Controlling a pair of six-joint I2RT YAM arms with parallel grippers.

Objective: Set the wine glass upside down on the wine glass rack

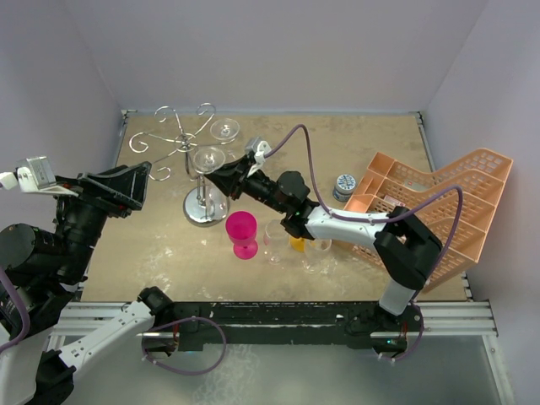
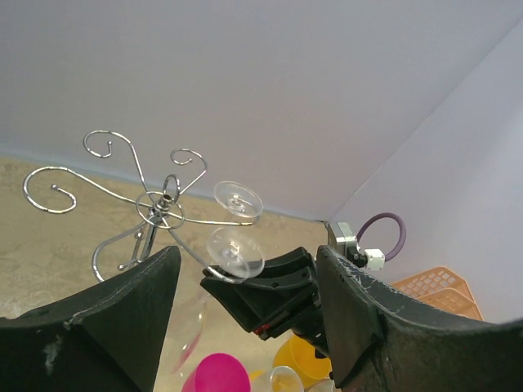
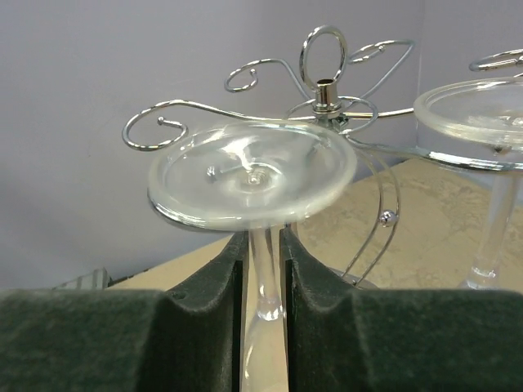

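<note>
Right wrist view: the right claw (image 3: 263,245) is just opening around the thin stem of the clear glass (image 3: 253,173), stem upright, round foot uppermost, level with the curled chrome wires of the rack (image 3: 323,94), just this side of its post. The left claw (image 1: 142,184), jaws apart, hovers farther off, left of the rack

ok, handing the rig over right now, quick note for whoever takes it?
Left gripper: open, empty, left of the rack.
Right gripper: just opening around the stem of the clear wine glass, foot up, at a scroll arm of the shiny chrome wire rack.
Done: glass inverted and at the rack; a second clear glass already hangs on a far arm.
Left: can't tell if the foot is seated on the arm. Check, finish releasing, pull back.
</note>
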